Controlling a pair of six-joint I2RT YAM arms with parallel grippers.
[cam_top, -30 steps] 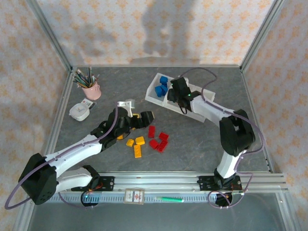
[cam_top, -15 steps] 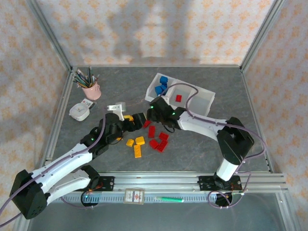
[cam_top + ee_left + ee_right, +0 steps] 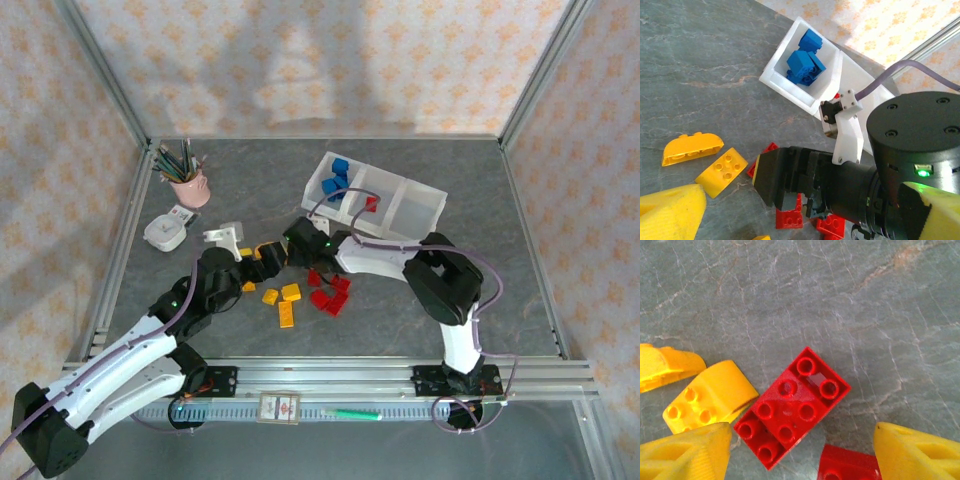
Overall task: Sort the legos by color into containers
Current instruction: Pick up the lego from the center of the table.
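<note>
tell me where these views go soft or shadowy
Top external: broad soft shadows on the patterned back wall, grey stone-look table evenly lit. Left wrist: blue plastic bricks sharp, near yellow fingertip blurred. Right wrist: red oblong plastic brick crisp, yellow fingertips soft.

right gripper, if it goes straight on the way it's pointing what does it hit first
Most likely the red oblong brick: in the right wrist view it lies studs up on the table, centred between the open fingers of the right gripper. Depth is hard to judge.
</note>
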